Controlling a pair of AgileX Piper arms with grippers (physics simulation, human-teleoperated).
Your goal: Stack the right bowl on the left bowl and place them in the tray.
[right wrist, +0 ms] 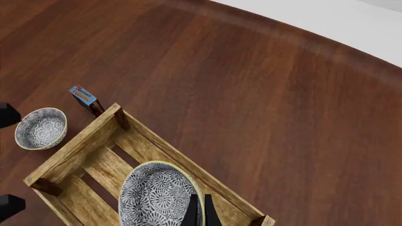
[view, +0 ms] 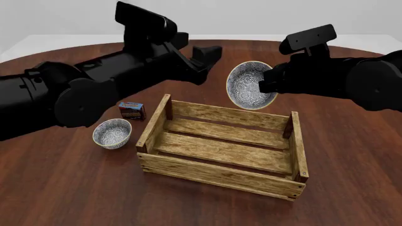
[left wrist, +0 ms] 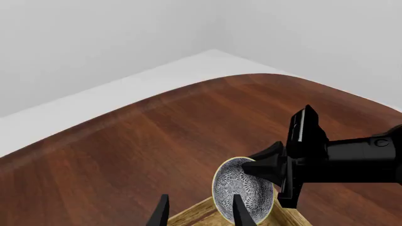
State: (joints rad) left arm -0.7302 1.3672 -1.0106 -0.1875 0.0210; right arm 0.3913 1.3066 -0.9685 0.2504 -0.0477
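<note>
Front view: the right gripper (view: 269,81) is clamped on the rim of the right bowl (view: 250,85), which hangs tipped on edge in the air, its patterned inside facing the camera, above the far slat wall of the tray (view: 221,176). The right wrist view shows the two fingers (right wrist: 191,212) pinched narrow over that bowl's rim (right wrist: 160,197), with the tray (right wrist: 75,148) below it. The left gripper (view: 207,60) hovers well above the table (view: 69,188), beyond the tray's far left corner, holding nothing; in the left wrist view its fingertips (left wrist: 234,207) stand wide apart, with the held bowl (left wrist: 244,190) just past them and the right gripper (left wrist: 267,165) gripping it. The left bowl (view: 112,133) sits upright on the table, below and behind the left gripper, just beside the tray's left end, with a small blue-and-red box (view: 132,110) near it.
</note>
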